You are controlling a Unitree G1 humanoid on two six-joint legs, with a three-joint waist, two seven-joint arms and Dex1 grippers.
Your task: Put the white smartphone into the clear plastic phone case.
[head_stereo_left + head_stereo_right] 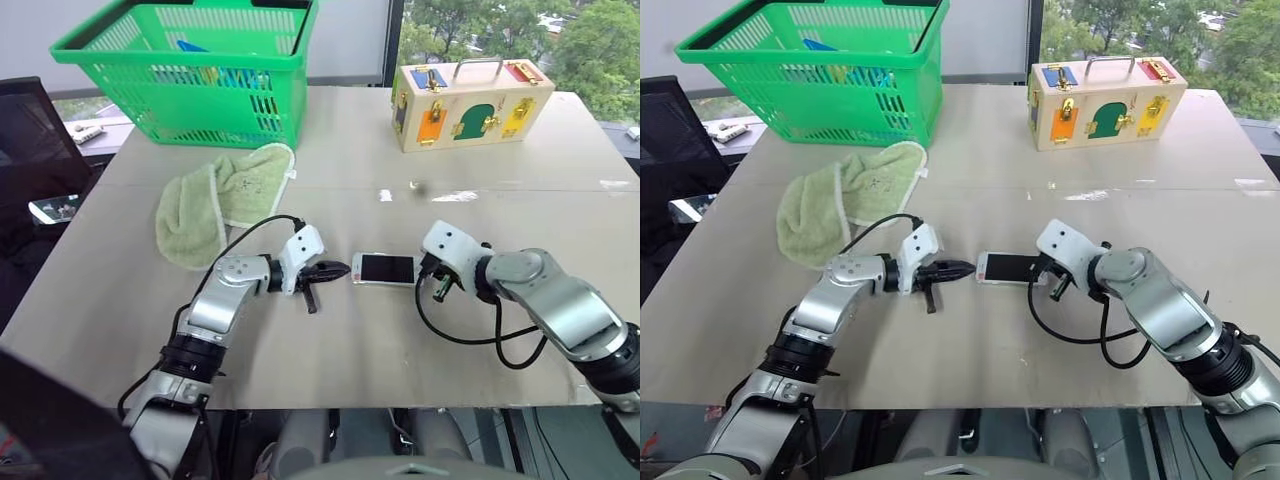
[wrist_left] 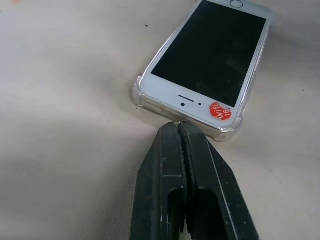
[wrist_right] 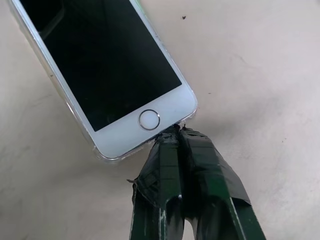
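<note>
The white smartphone (image 1: 386, 269) lies flat, screen up, in the middle of the table. The clear plastic phone case (image 2: 237, 129) shows as a transparent rim around its edges and corners, so the phone sits inside it. My left gripper (image 1: 343, 270) is shut, and its tips touch the case at the phone's earpiece end, beside a small red sticker (image 2: 219, 110). My right gripper (image 1: 428, 274) is also shut. Its taped tips (image 3: 176, 131) press against the case rim (image 3: 106, 158) at the home-button end. Neither gripper holds anything.
A green basket (image 1: 200, 60) stands at the back left, with a crumpled green towel (image 1: 215, 200) in front of it. A wooden latch box (image 1: 470, 100) sits at the back right. A dark device (image 1: 55, 208) lies off the table's left edge.
</note>
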